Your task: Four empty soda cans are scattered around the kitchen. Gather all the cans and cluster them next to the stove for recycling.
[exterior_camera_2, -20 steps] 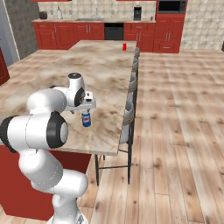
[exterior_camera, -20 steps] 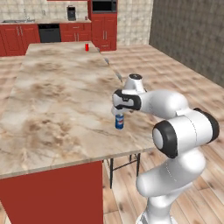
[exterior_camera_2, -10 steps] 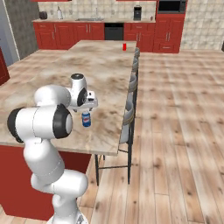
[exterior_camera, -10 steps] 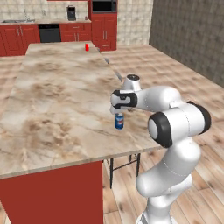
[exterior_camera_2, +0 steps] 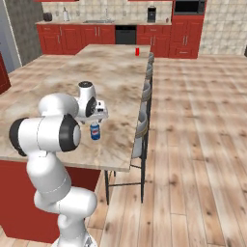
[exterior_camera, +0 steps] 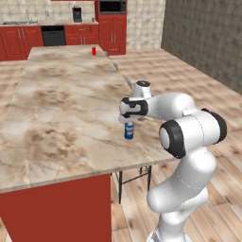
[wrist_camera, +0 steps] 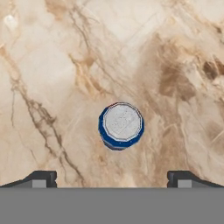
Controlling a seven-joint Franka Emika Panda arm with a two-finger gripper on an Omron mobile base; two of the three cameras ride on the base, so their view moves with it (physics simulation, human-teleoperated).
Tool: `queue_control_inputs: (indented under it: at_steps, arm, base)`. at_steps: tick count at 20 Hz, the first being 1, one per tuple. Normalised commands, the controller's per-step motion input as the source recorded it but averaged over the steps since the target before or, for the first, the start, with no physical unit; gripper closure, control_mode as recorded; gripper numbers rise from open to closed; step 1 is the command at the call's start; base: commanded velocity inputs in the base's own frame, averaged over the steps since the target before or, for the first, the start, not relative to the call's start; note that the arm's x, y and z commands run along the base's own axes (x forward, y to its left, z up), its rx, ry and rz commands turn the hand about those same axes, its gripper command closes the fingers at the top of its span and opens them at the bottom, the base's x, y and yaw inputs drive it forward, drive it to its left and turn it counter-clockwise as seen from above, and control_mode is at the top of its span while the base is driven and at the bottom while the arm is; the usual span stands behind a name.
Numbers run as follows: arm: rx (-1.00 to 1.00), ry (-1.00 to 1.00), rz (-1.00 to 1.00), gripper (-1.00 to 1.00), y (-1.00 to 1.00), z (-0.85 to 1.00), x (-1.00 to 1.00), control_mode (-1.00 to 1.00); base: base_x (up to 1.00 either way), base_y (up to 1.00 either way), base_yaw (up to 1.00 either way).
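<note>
A blue soda can stands upright on the beige marble island, near its right front edge, and appears as well as the blue can. My gripper hangs directly over it, pointing down and open, a little above the can's top. From the hand, the silvery top of the blue can sits centred above my gripper, whose fingertips stand wide apart with nothing between them. A bright red soda can stands at the island's far end, seen again as the red can. The stove is out of view.
The island counter stretches away from me, its front edge close to the blue can. Bar stools line the island's right side. Red cabinets and a black dishwasher panel run along the back wall. Open wood floor lies to the right.
The arm's elbow and forearm have swung round and risen. The hand has stayed over the blue can with its jaws open. Neither can has moved.
</note>
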Motion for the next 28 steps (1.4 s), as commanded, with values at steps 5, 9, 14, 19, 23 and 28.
queue_control_inputs:
  at_steps: [5, 9, 14, 19, 23, 28]
  arm:
    - [0.0, 0.0, 0.0, -1.0, 0.0, -0.18, 0.0, -1.0]
    - [0.0, 0.0, 0.0, -1.0, 0.0, -0.14, 0.04, -1.0]
    - [0.0, 0.0, 0.0, -1.0, 0.01, -0.13, 0.07, -1.0]
    - [0.0, -0.01, -0.01, -1.0, 0.09, -0.08, 0.21, -1.0]
    - [0.0, 0.0, -0.02, -1.0, 0.12, -0.1, 0.19, -1.0]
    - [0.0, 0.0, -0.01, -1.0, 0.05, -0.15, 0.17, -1.0]
  base:
    - [0.0, 0.0, 0.0]
    - [0.0, 0.0, 0.0]
    - [0.0, 0.0, 0.0]
    - [0.0, 0.0, 0.0]
    - [0.0, 0.0, 0.0]
    - [0.0, 0.0, 0.0]
